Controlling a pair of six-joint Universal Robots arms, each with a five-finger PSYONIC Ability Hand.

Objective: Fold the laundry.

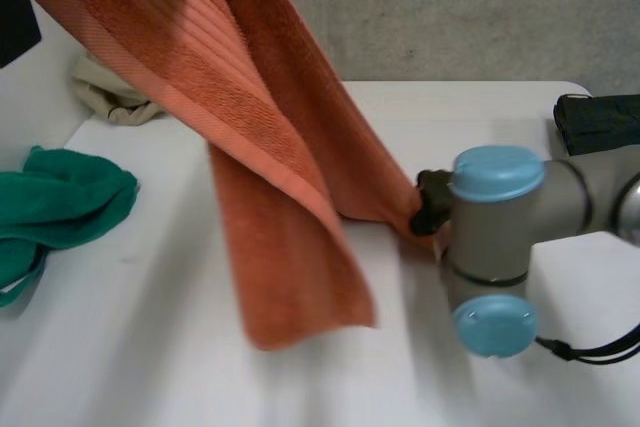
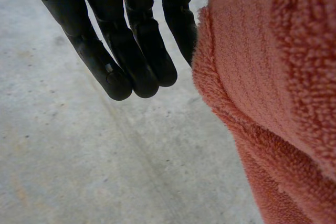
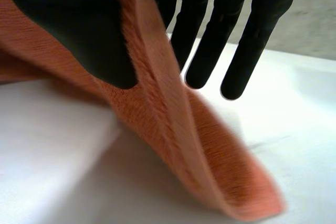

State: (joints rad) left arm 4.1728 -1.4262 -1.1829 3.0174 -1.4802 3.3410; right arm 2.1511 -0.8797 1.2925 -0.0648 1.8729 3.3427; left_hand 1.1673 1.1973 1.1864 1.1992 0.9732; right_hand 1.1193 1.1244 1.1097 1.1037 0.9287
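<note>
The white worktop (image 1: 300, 387) carries no piece that I can read as neatly folded, so the job looks to be at an early stage. The orange towel (image 1: 270, 177), the piece being worked, is up in the air over the middle of the worktop. It slopes from a raised end at the far left down to a low end at the right, and a loose flap hangs from its middle toward the near side. No clean fold shows in it; it seems stretched out ahead of a first fold, not laid down. The green cloth (image 1: 60, 207) lies crumpled at the left edge and looks yet to be done. The beige cloth (image 1: 110, 97), bunched farther back on the left, is likewise unfolded. A dark cloth (image 1: 600, 122) sits at the far right; whether it is folded I cannot tell. The right hand (image 3: 79, 30) grips the towel's low end, its hem pinched between the thumb and straight fingers (image 3: 247, 51). The left hand (image 2: 131, 51) is up by the raised end with the towel just beside it; whether it grips the towel I cannot tell.
</note>
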